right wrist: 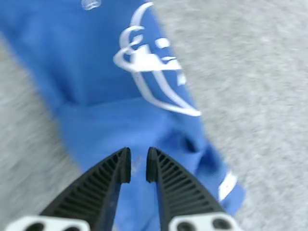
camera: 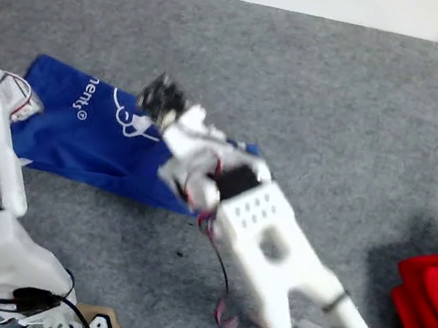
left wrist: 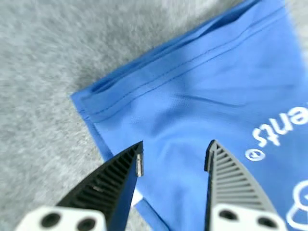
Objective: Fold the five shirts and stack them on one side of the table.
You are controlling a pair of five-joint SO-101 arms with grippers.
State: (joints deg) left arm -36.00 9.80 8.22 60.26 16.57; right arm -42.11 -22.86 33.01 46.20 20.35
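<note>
A blue shirt (camera: 89,138) with white print lies partly folded on the grey table, left of centre. My left gripper (camera: 31,107) hangs over its left end, near the hemmed corner. In the left wrist view that gripper (left wrist: 175,154) is open above the blue shirt (left wrist: 202,96), with nothing between its fingers. My right gripper (camera: 161,95) is over the shirt's right part by the print. In the right wrist view it (right wrist: 138,166) is all but shut, a thin slit between the fingers, above the blue shirt (right wrist: 110,96) and holding nothing.
A stack of red shirts (camera: 434,310) lies at the right edge of the table. Bare grey table (camera: 338,108) stretches between the blue shirt and the red stack. The arm bases and cables stand along the front edge.
</note>
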